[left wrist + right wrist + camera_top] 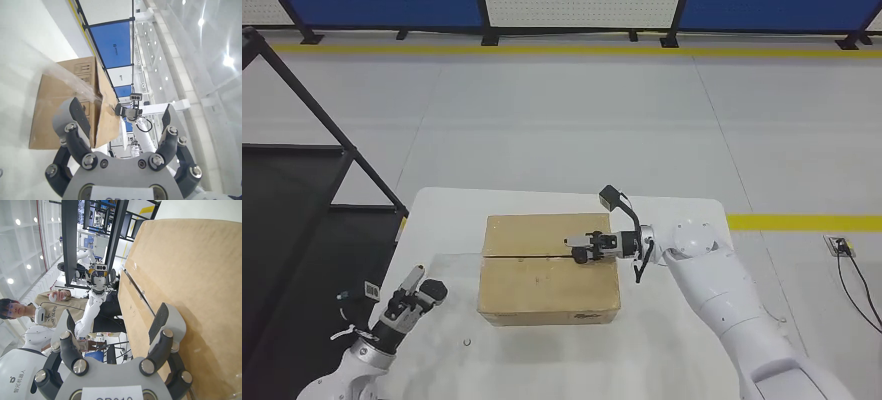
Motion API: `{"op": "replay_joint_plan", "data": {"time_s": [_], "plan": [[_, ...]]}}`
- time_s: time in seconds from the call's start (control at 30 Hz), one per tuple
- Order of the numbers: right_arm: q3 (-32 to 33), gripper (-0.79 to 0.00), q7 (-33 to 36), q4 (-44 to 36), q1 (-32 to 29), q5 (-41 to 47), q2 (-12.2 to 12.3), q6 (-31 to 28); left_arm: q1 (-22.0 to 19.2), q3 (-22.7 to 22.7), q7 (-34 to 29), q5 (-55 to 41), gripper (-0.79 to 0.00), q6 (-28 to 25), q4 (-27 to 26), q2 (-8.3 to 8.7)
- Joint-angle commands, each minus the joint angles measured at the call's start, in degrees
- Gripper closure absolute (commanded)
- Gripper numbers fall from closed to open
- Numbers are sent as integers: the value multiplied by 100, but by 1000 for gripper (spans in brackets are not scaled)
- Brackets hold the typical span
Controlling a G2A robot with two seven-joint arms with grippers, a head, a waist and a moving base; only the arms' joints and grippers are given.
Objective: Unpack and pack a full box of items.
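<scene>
Box point(548, 268) lies shut, right gripper point(575, 247) over its seam, jaws wide. Best to hook one flap's edge and lift.

ITEM: cardboard box point(542, 285) | LOOK: plain brown; handling marks printed on one side | STATE: top flaps down, meeting at a seam point(532, 256) across the lid; strip of clear tape point(71, 79) lifted away from one end | POSE: upright, flat on its base | PLACE: middle of the white table point(447, 230)
</scene>
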Motion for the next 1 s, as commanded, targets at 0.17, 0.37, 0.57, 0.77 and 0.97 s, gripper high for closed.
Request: {"op": "replay_joint_plan", "data": {"time_s": [0.17,0.37,0.57,0.77,0.97], "plan": [[1,-785,2,1,0,2,0,2,-5,8,17,74,-785,-8,-11,-1],[-72,-785,-510,-512,-221,-398,42,285,-393,339,749,199,-785,778,347,-50],[-26,-785,-493,-822,-388,-502,122,440,-826,710,966,278,-785,1028,927,-103],[7,-785,-500,-997,-488,-535,175,555,-1395,1070,1256,149,-785,1174,1558,-189],[36,-785,-534,-1113,-555,-557,220,615,-1841,1310,1367,-174,-785,1093,2010,-278]]}}
